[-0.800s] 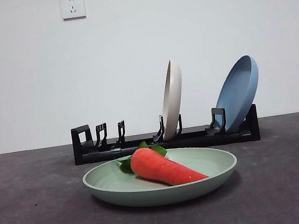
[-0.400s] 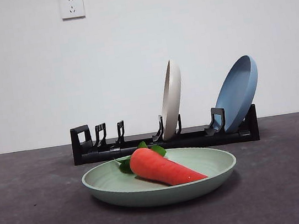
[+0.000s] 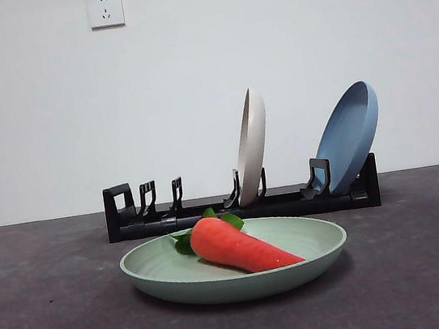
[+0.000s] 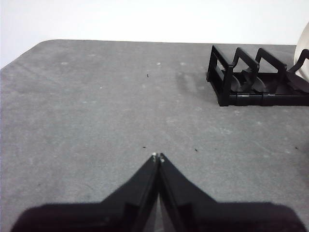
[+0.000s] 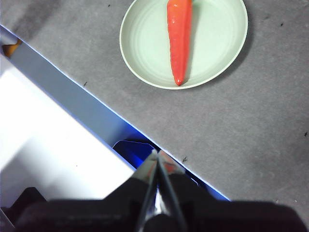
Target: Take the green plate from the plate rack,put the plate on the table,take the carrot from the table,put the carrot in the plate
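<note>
The pale green plate [image 3: 236,270] is lying flat on the dark grey table [image 3: 53,319], in front of the black plate rack [image 3: 202,212]. The orange carrot [image 3: 239,245] is being carried inside the plate, its green leaves toward the rack.

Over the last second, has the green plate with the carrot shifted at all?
No real move. The green plate sits in the same spot in front of the plate rack, the carrot lying in it the same way.

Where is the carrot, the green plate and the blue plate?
carrot [image 3: 243,245], front view, middle of its orange body.
green plate [image 3: 312,237], front view, bare inside near the rim.
blue plate [image 3: 350,134], front view, its hollow face.
</note>
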You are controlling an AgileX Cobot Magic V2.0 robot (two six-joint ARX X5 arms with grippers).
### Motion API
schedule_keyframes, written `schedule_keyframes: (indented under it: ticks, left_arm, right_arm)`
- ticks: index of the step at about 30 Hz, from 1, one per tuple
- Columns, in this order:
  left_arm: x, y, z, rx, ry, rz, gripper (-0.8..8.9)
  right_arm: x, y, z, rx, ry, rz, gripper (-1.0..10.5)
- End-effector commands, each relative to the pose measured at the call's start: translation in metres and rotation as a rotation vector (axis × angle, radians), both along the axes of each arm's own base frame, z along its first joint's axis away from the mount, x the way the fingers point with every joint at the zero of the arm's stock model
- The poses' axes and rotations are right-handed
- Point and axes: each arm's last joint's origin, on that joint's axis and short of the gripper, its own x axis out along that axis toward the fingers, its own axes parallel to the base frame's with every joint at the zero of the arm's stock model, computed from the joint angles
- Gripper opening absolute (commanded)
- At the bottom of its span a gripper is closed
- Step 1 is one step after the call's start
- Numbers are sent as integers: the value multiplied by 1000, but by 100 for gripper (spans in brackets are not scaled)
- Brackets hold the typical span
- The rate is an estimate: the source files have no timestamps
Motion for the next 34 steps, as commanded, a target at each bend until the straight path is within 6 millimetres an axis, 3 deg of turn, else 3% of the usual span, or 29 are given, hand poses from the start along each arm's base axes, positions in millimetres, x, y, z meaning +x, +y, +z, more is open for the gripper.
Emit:
schedule_keyframes:
  ticks: [1,22,26,30,34]
  left_arm:
    - [0,0,-4,-6,7,8,-1]
    - [0,0,-4,-6,7,8,-1]
    - [0,0,-4,-6,7,8,-1]
    - [0,0,-4,-6,8,8,-1]
    - [0,0,-4,-6,8,8,-1]
  right_arm:
    - [0,0,0,0,-3,1,2]
    - [0,0,0,-1,-8,0,2]
    - [2,-13,7,2,-156,-60,2]
    - [8,-29,19,155,-357,-202,2]
    - [8,-49,13,227,-542,-358,2]
